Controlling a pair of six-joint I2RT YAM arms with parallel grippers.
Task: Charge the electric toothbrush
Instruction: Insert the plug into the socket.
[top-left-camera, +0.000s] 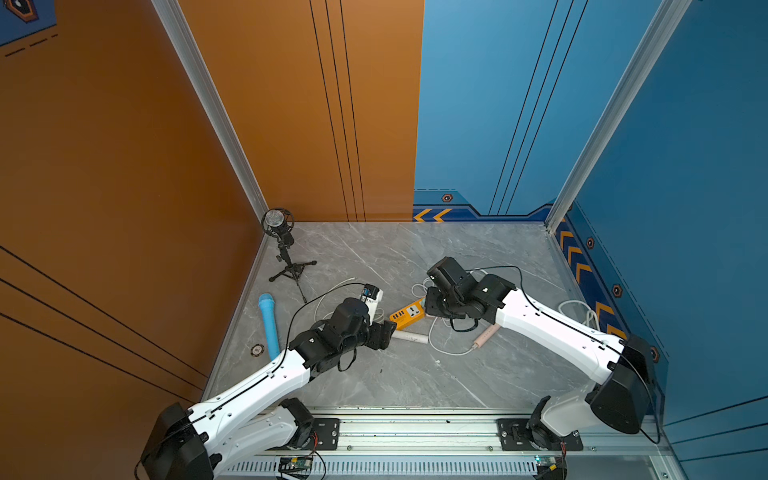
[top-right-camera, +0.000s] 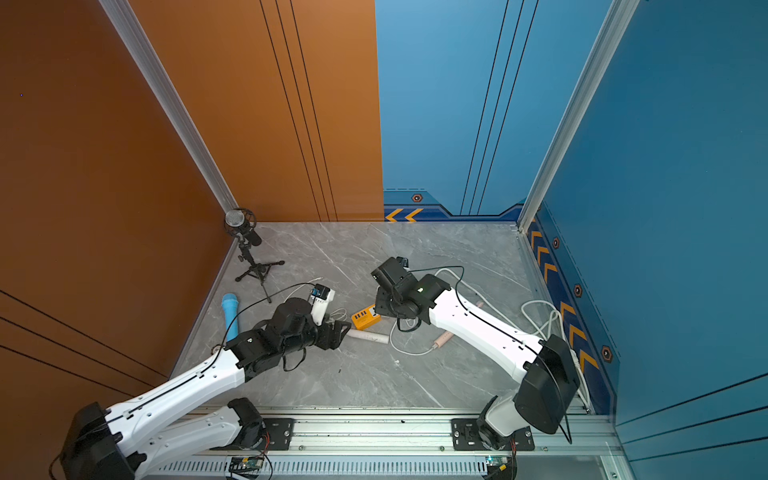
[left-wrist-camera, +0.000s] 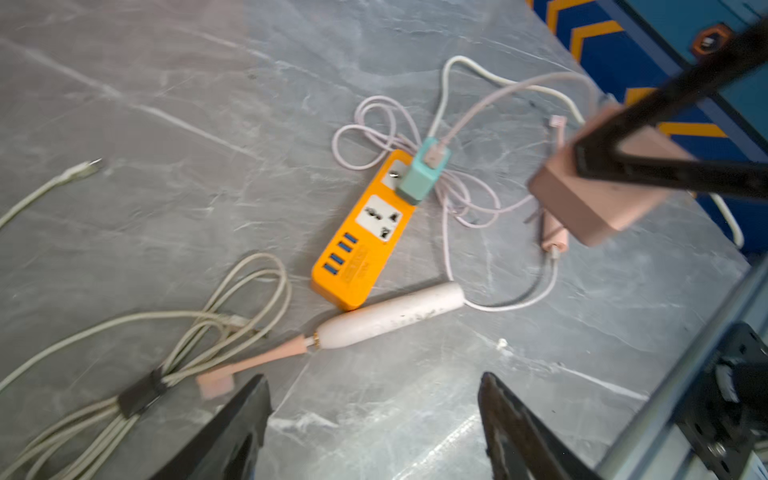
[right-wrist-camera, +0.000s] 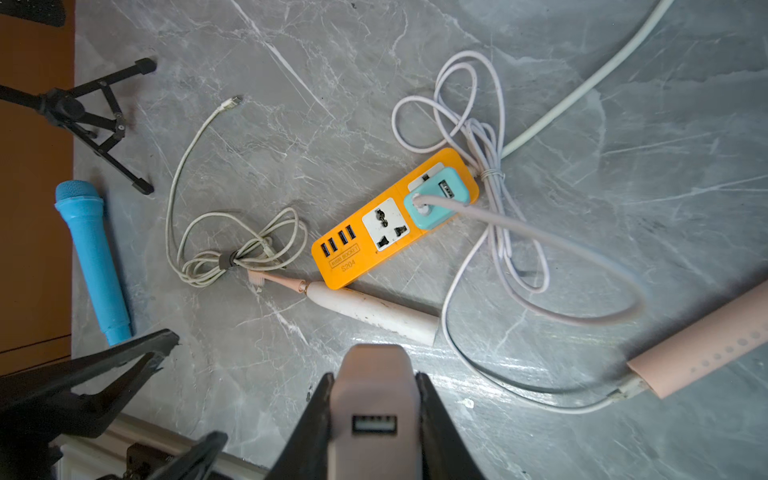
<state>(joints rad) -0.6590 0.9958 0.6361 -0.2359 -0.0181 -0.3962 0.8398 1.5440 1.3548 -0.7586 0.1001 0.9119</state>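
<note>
While in right gripper (right-wrist-camera: 374, 376), pink adapter (right-wrist-camera: 374, 407) aloft

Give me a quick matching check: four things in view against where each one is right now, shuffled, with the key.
Items: 1 pink adapter; 2 teal adapter; 3 white toothbrush; 4 blue microphone.
Places: A plugged into the orange power strip; B lying by the orange wall; C clamped in the right gripper; D lying beside the strip's USB end.
Pairs: 1-C, 2-A, 3-D, 4-B.
</note>
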